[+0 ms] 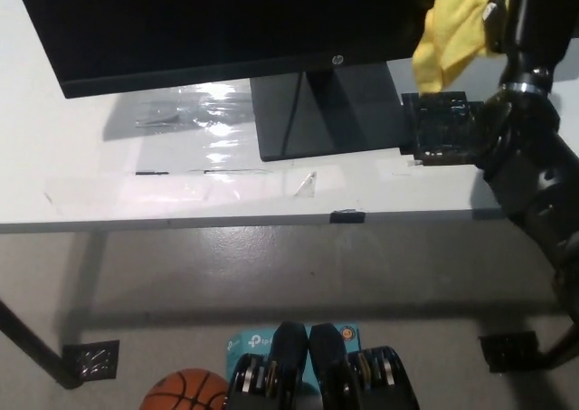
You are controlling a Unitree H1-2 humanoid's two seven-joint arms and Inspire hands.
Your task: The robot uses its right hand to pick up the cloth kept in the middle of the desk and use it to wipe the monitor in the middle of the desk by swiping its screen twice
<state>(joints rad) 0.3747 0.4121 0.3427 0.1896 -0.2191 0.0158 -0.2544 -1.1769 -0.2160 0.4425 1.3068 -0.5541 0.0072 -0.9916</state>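
The black monitor stands across the top of the head view on its dark stand, on the white desk. A yellow cloth hangs in front of the screen's lower right corner. My black right hand at the top right edge is shut on the cloth, and the black arm runs down the right side of the picture. The left hand does not show.
A black square pad lies on the desk right of the stand. Clear plastic film lies left of the stand. Below the desk edge are grey floor, an orange basketball and black desk feet.
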